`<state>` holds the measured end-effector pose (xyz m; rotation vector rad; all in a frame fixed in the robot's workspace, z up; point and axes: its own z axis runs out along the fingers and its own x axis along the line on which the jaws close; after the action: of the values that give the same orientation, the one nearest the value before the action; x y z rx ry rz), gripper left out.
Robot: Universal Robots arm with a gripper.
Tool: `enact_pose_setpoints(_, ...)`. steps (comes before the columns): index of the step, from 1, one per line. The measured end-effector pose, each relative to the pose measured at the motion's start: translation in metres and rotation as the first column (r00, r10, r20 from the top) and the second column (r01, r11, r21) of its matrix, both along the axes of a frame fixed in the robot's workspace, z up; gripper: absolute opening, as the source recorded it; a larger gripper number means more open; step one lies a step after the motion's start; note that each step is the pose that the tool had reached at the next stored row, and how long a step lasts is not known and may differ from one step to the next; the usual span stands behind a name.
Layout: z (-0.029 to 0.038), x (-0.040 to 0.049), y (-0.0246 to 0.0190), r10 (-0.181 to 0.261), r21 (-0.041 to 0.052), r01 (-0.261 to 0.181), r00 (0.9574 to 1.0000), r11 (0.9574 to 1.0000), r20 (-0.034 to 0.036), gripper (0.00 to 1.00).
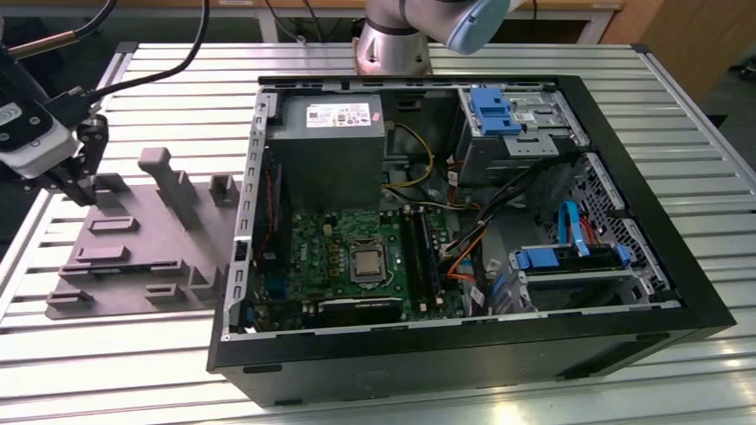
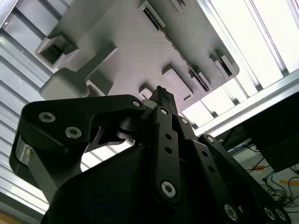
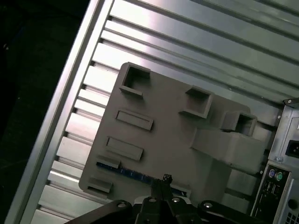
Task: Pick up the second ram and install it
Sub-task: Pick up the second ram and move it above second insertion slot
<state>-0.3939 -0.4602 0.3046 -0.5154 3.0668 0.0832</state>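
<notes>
At the far left of the exterior view, the gripper [image 1: 73,188], low over the upper left corner of the grey fixture plate [image 1: 142,257]. Fingers drawn narrow, tips close together, seen so in both wrist views. In the first wrist view, just ahead of those tips, the second ram [image 3: 124,171]: a thin blue strip standing on edge in a slot along one edge of the plate, one end running in under the fingertips [image 3: 166,179]. Not touching it, but above it. Upright posts and empty pockets across the rest of the plate. Beneath everything, a slatted metal table [image 1: 119,390]. Right of the plate, filling the middle and right of the exterior view, an open computer case [image 1: 473,354], with motherboard [image 1: 343,239] at lower centre and power supply [image 1: 325,150] above it. At the top centre, the arm base [image 1: 390,44]
</notes>
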Motion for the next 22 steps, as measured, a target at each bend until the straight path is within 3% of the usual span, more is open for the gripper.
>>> enact_pose_setpoints(6, 0.0000, 0.0000, 0.0000, 0.064, 0.0000, -0.064, 0.9980, 0.9980, 0.0000, 0.11)
enact_pose_setpoints(11, -0.0001, 0.0000, 0.0000, 0.117, 0.0000, -0.117, 0.9931, 0.9931, 0.0000, 0.11)
enact_pose_setpoints(16, -0.0002, 0.0000, 0.0000, 0.171, 0.0000, -0.171, 0.9852, 0.9852, 0.0000, 0.11)
enact_pose_setpoints(22, -0.0003, 0.0000, 0.0000, 0.237, 0.0000, -0.237, 0.9714, 0.9714, 0.0000, 0.11)
